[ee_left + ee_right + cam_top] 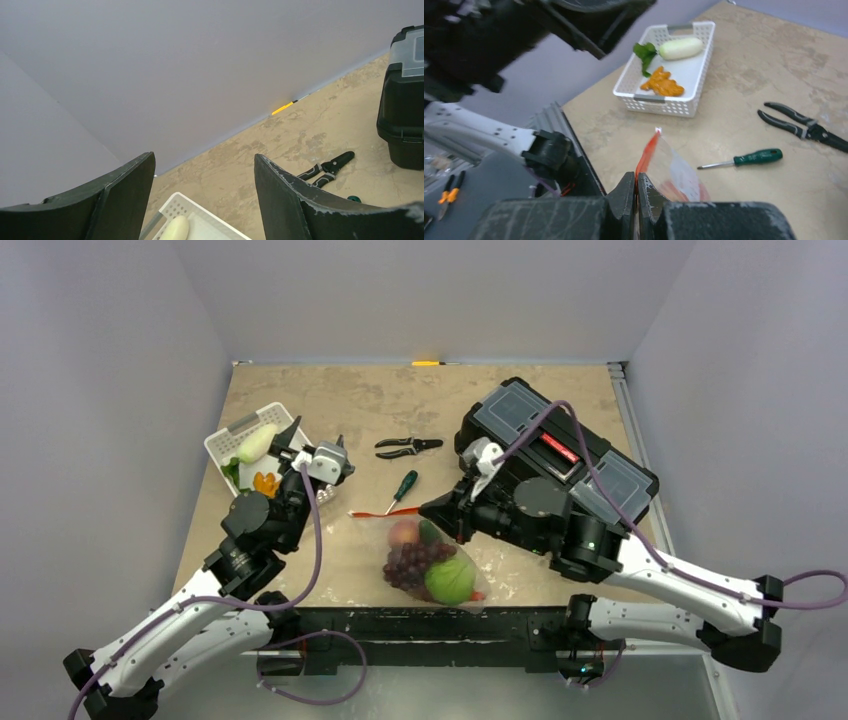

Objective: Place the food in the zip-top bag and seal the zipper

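Zipper point(647, 151) in right hand point(636, 181)

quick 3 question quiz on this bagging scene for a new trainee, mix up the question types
1. Which food lies in the white basket? A) banana B) ginger C) tomato
2. True or false: the right gripper is shut on the zipper of the zip-top bag.
3. How many foods lie outside the bag?

Key:
1. B: the ginger lies in it, beside the white radish.
2. True.
3. Two, the ginger and the white radish; the peach, grape bunch and cabbage are inside.
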Controlling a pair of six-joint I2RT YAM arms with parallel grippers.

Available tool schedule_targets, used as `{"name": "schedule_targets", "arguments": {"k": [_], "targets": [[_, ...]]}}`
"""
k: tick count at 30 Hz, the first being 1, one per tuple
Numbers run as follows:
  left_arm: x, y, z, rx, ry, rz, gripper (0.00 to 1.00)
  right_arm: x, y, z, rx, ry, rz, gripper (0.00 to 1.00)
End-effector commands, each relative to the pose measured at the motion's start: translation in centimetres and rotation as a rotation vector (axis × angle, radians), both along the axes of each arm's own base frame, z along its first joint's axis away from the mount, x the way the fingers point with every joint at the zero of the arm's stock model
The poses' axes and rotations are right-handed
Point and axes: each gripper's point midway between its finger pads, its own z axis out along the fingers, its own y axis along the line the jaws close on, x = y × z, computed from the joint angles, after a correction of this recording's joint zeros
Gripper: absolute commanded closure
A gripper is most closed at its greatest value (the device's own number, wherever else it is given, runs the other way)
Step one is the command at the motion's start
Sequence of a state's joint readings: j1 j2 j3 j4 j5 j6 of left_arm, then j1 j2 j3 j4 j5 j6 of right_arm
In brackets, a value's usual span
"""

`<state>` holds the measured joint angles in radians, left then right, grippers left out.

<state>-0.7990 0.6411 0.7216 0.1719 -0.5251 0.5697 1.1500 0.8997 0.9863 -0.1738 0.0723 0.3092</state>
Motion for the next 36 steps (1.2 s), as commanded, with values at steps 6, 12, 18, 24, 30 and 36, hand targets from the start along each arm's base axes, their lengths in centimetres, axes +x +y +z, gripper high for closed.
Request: {"name": "schedule_targets", "arguments": {"k": [6, 12, 18, 24, 30, 36], "targets": [[0.1, 0.1, 0.5, -0.018, -0.027, 0.010, 0.28, 11.0, 0.5, -8.7, -0.234, 0.157, -0.374, 1.00], [0.2, -0.3, 0.3, -0.008, -0.018, -0.002, 0.28, 15.1, -1.8, -13.6, -0.473, 0.125, -0.579, 1.00], [0.2, -0.3, 0.4, -0.004, -0.021, -0.008, 0.28, 15.1, -1.3, -17.0, -0.548, 0.139, -0.550, 1.00], [0.5, -0.7, 0.0, -0.001, -0.005, -0.012, 0.28, 13.8, -1.3, -19.8, -0.587, 0.203, -0.502, 1.00], [0.5, -1.1, -0.3, -0.009, 0.009, -0.031, 0.28, 13.9, -1.7, -15.7, -0.520, 0.171, -0.526, 0.64], [0.3, -1.1, -0.2, -0.031, 0.010, -0.037, 0.28, 13.2, -2.5, -9.7, -0.403, 0.120, -0.514, 0.28]]}}
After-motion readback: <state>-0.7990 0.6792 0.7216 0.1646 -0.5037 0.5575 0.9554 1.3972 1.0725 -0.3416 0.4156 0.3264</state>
